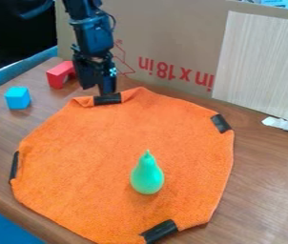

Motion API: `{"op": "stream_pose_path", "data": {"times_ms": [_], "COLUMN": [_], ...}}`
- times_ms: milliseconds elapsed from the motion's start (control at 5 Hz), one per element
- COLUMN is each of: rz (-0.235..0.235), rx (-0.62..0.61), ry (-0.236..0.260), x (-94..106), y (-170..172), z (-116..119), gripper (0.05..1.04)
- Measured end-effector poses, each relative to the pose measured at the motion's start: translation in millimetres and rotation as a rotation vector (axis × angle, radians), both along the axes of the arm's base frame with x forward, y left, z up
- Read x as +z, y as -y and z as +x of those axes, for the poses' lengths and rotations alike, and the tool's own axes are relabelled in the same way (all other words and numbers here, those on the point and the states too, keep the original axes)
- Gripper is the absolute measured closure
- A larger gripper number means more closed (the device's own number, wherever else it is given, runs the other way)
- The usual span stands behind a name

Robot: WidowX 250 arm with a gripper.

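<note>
At the left, a blue cube [18, 98] is on the brown table [261, 176]. Beside it, a little more to the right and back, there is a red block [58, 75]. Next comes the gripper [108, 91], which points down at the back edge of the orange cloth [102, 143], just by a black strip [108, 99]. I cannot tell if its jaws are wide or narrow. The cloth lies spread over the middle of the table, and a green pear [148, 177] stands on it, right of its centre. At the far right is a pale board [261, 62].
</note>
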State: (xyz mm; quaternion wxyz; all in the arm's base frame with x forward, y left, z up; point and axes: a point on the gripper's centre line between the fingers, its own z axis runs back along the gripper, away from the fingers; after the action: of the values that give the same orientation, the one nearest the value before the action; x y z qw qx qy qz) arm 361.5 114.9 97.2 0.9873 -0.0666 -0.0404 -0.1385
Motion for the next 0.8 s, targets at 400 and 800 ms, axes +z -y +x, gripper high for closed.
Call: {"op": "stream_pose_path", "data": {"times_ms": [400,800], "rz": [-0.077,-0.096], "rx": [-0.163,-0.25], "ry": [0.06,0.036], "x": [38.1,38.4], "y": [74.4,127.0], "z": [-31.2,-59.6], "gripper": [0.084,0.084]}}
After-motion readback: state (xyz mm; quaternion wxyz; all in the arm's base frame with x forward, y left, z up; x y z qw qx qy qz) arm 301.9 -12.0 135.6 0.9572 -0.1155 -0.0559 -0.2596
